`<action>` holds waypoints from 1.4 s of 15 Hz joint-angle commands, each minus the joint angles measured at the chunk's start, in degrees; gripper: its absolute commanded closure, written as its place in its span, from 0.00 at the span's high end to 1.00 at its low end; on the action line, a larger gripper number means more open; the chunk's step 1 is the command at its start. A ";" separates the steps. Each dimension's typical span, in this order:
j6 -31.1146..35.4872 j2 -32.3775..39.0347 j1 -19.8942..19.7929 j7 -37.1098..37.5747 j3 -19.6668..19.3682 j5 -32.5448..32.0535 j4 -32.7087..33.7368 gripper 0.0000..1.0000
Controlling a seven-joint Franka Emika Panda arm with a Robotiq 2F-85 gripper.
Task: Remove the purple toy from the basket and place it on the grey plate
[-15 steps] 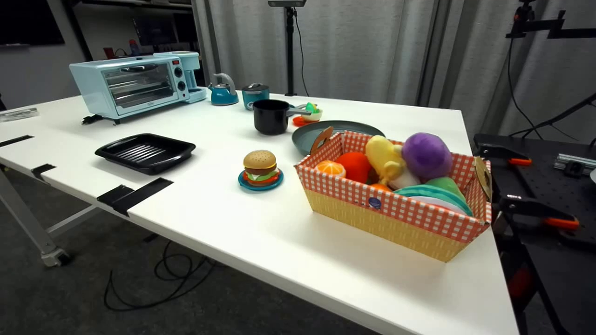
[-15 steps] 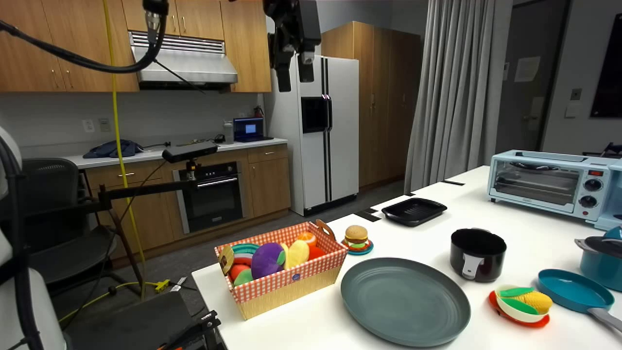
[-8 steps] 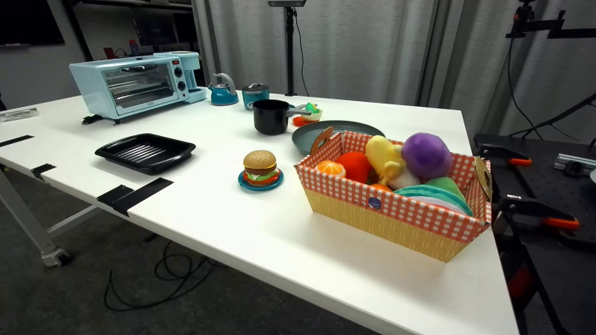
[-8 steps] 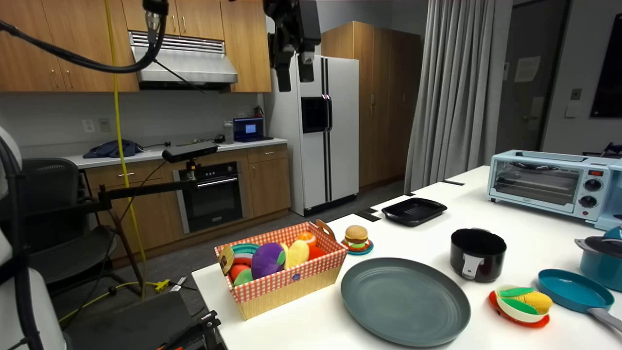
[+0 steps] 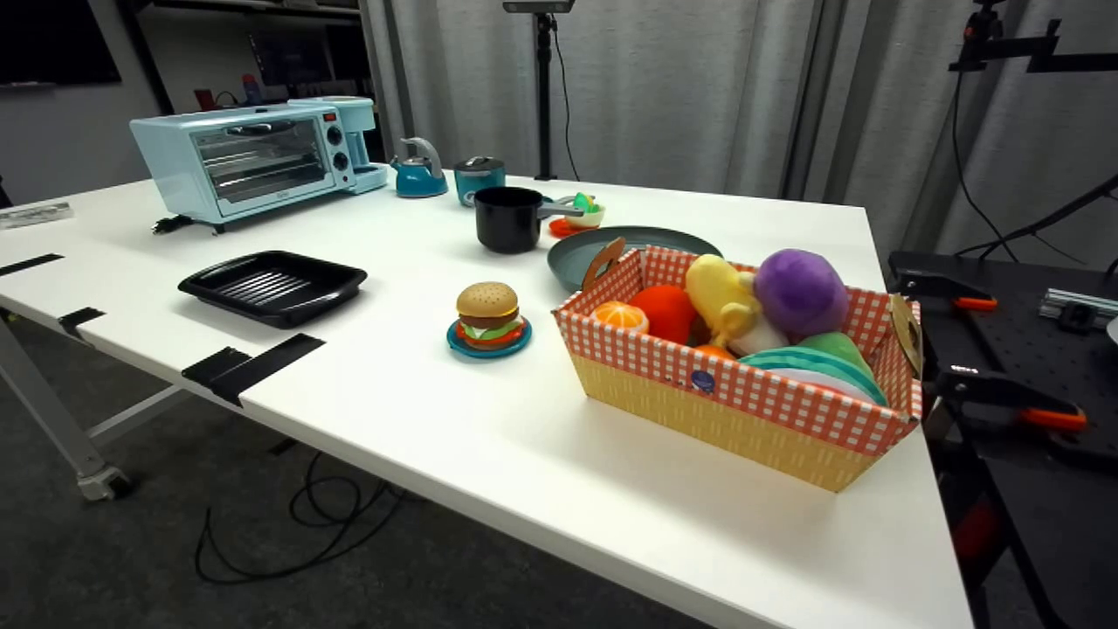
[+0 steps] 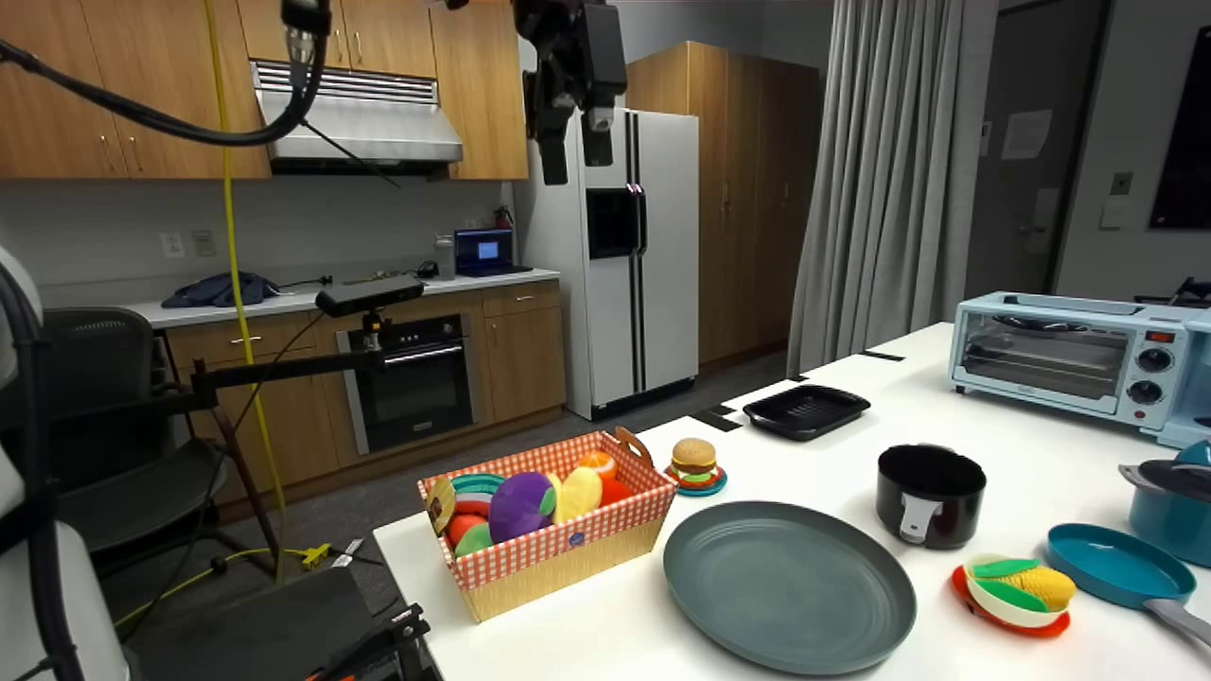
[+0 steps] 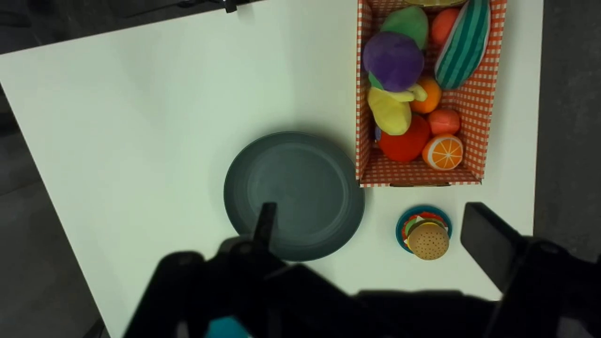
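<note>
On a white table [image 5: 419, 411], the purple toy [image 5: 800, 293] sits in the checkered basket [image 5: 699, 418], by the wall [image 7: 363, 150] nearest the grey plate [image 6: 790, 586], and the gripper [image 6: 576, 170], jaws wide and empty, should centre above it before descending.

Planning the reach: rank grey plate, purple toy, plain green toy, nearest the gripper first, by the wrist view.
1. Grey plate, outside the basket.
2. Purple toy, in the basket.
3. Plain green toy, also inside, beyond the purple one.
</note>
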 commanded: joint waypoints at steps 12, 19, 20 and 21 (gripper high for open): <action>7.45 4.46 6.16 -2.03 1.12 3.55 -5.80 1.00; 15.47 4.23 7.03 -2.57 0.91 7.07 -13.48 1.00; 16.75 4.57 7.19 -2.75 1.08 7.27 -14.47 1.00; 18.13 4.80 7.32 -2.89 1.28 7.28 -15.52 1.00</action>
